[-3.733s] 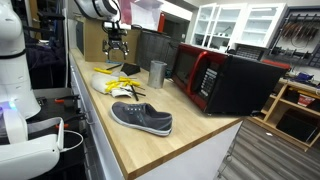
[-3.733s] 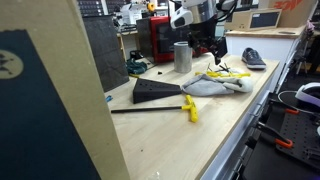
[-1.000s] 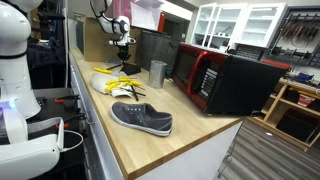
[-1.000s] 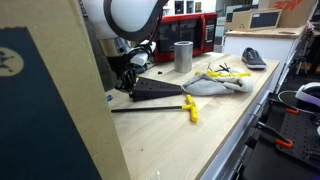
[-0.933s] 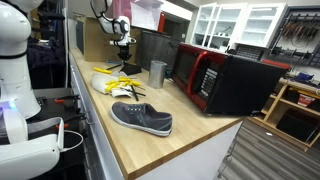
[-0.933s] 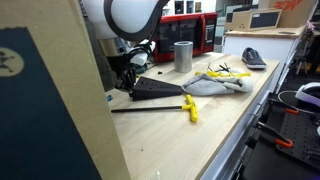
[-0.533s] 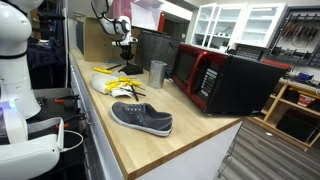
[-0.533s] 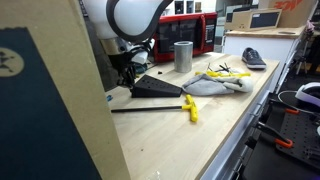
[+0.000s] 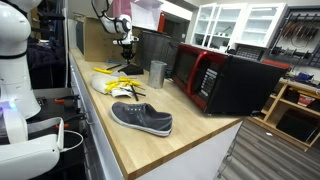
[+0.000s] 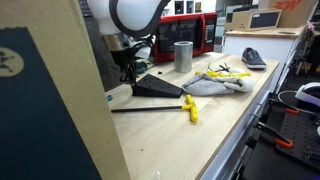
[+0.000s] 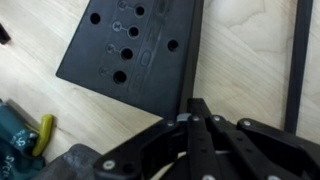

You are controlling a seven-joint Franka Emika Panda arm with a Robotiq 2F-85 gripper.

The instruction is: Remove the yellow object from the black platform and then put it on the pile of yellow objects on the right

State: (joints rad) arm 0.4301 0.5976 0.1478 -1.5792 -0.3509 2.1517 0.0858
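The black platform [image 10: 158,90], a flat wedge with holes in its top [image 11: 125,50], lies on the wooden counter. No yellow object shows on its top. A small yellow object [image 10: 190,108] lies on the counter in front of it, at the end of a thin black rod [image 10: 145,108]. The pile of yellow objects [image 10: 224,74] [image 9: 120,80] rests on a white cloth further along. My gripper [image 10: 130,73] [image 9: 123,42] [image 11: 197,104] hovers over the platform's back edge, shut, with nothing visible between its fingers.
A metal cup [image 10: 182,55] [image 9: 157,73] stands behind the pile, a grey shoe [image 9: 141,118] [image 10: 253,58] beyond it, and a red and black microwave [image 9: 215,78] at the back. In the wrist view, a yellow-tipped item [image 11: 44,133] lies beside a green thing. A board [image 10: 45,100] blocks the near side.
My gripper has come down and moved across to the platform's back edge. It has closed. The platform has turned on the counter.
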